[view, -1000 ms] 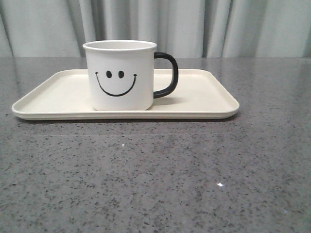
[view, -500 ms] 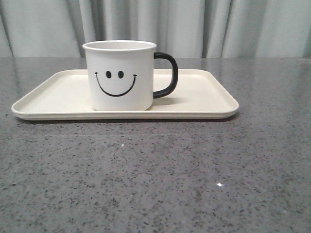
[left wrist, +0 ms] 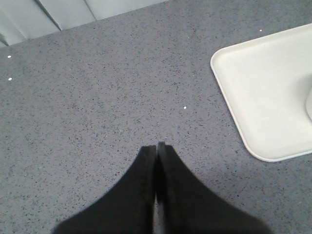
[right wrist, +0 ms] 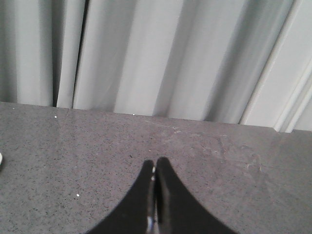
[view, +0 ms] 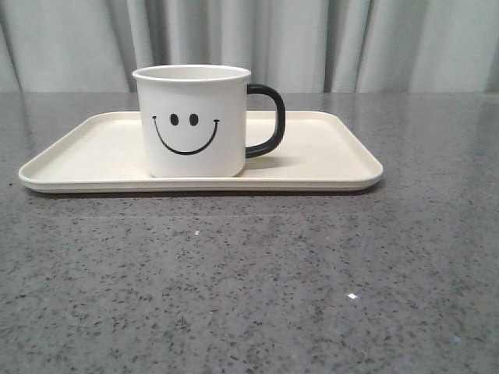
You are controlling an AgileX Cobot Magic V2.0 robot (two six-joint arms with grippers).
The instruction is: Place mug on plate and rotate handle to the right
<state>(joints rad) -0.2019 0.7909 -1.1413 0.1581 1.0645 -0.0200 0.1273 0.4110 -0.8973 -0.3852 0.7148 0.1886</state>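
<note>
On the plate, frame centre: mug (view: 192, 121) upright, smiley toward camera.
Plate (view: 327, 148): flat on desk (view: 249, 280), long axis running left-right.
Handle (view: 267, 121): points to frame right; looks as the task asks.
Left tool (left wrist: 157, 148): closed, empty, over bare desk; plate corner at its frame's right.
Right tool (right wrist: 155, 170): closed, empty, facing curtain (right wrist: 146, 53).
Nearer arm: left, judging by the plate in its view.
</note>
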